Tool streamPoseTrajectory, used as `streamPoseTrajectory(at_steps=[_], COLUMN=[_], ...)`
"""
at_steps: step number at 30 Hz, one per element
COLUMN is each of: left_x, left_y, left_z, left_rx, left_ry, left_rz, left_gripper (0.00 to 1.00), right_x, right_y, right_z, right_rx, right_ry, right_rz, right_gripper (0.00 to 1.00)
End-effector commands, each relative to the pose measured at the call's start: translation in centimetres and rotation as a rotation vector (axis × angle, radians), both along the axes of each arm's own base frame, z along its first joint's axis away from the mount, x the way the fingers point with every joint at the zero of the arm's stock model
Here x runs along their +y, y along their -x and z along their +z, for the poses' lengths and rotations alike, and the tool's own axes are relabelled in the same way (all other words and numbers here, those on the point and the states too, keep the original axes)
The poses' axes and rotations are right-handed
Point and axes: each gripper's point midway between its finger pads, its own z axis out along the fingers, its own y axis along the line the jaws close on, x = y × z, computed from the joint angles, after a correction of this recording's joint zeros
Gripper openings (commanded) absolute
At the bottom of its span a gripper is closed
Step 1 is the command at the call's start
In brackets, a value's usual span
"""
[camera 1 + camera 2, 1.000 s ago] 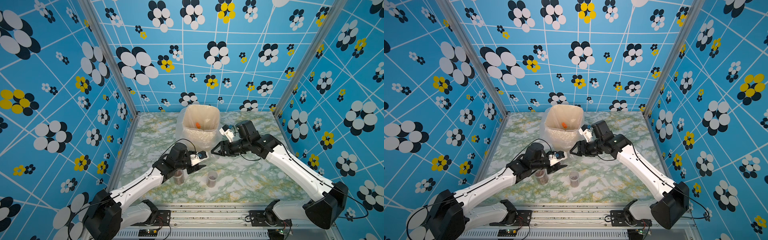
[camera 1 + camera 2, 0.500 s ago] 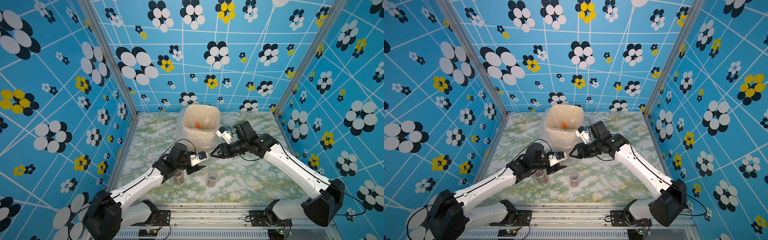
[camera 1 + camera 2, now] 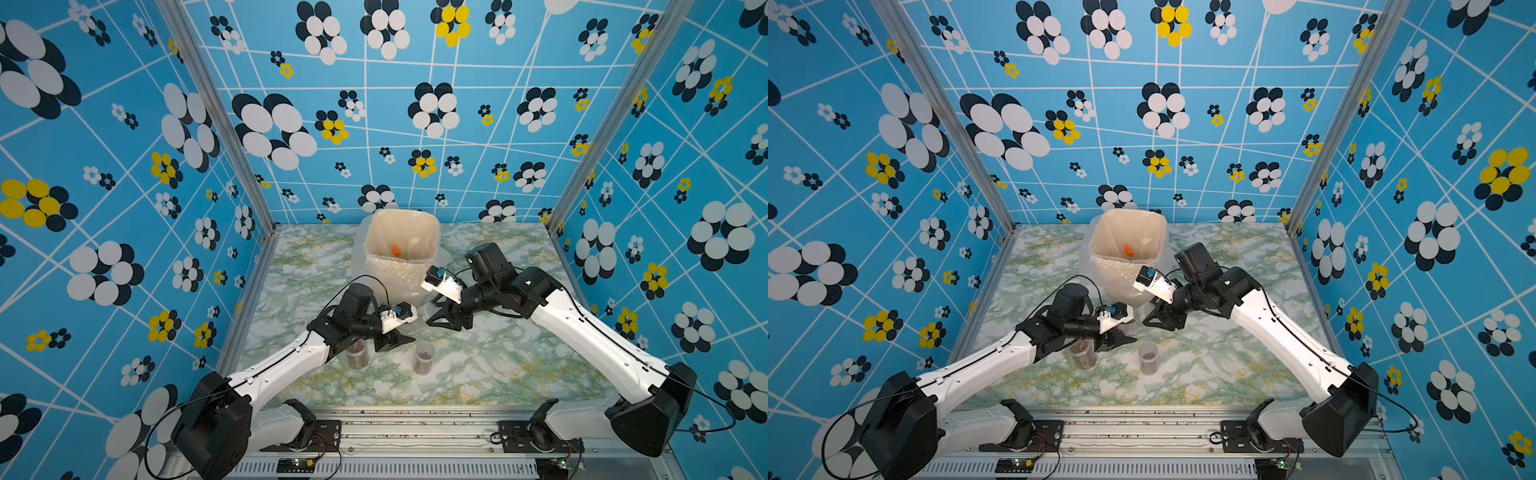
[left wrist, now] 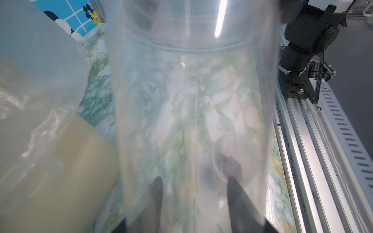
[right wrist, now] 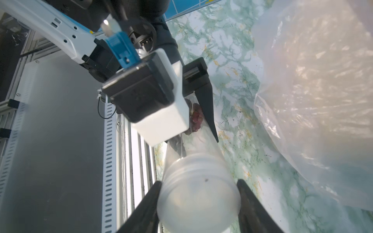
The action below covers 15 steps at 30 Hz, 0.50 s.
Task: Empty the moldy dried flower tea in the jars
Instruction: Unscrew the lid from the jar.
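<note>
My left gripper (image 4: 193,178) is clamped narrow on the base end of a clear jar (image 5: 201,145). The jar lies on its side, its long axis running from lower left up to the right between my two grippers at centre frame in both top views. My right gripper (image 5: 198,181) is partly closed, with both fingers pressed against the jar's ridged lid (image 5: 198,201). The moldy dried flower tea (image 5: 196,119) is bunched at the base by my left fingers (image 5: 206,105); two upright jars, one (image 3: 358,353) beside the other (image 3: 424,357), stand on the marble table (image 3: 519,365) below the cream lined bin (image 3: 374,237).
</note>
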Motion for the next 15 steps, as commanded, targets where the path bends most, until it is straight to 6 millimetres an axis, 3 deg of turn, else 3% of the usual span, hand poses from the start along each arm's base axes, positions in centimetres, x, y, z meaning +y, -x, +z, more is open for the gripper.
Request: streamPoseTrajectory(at_steps=[1,5,8,9,12,15], left_x=[-1.2,-0.9,-0.7,-0.6,-0.3,-0.1], left_y=[0.7,-0.9,-2.0,-2.3,-2.9,-3.2], left_z=[3.4,2.7,2.7,2.7,2.6,2.7], left_rx=[-0.044,-0.072,-0.099,-0.107,-0.131,-0.154], left_ry=[0.108,0.082,0.068,0.064,0.043,0.03], left_rz=[-0.076,0.009,0.064,0.078,0.108,0.127], left_gripper=[0.15,0.15,0.15,0.15,0.15,0.15], right_x=[-1.2,-0.8,-0.9,-1.0,-1.7,-2.9], right_y=[-2.6,-2.7,-2.1,-2.0,-1.9,-2.5], right_z=[-0.5,2.8,6.1,7.2,8.5,7.2], right_rx=[-0.141,-0.083,-0.007,0.029,0.147,0.26], right_ry=[0.091,-0.052,-0.222,-0.283,-0.396,-0.35], right_rz=[-0.039,-0.181,-0.308,-0.361,-0.506,-0.663], right_gripper=[0.3,0.55,0.86,0.91,0.99,0.99])
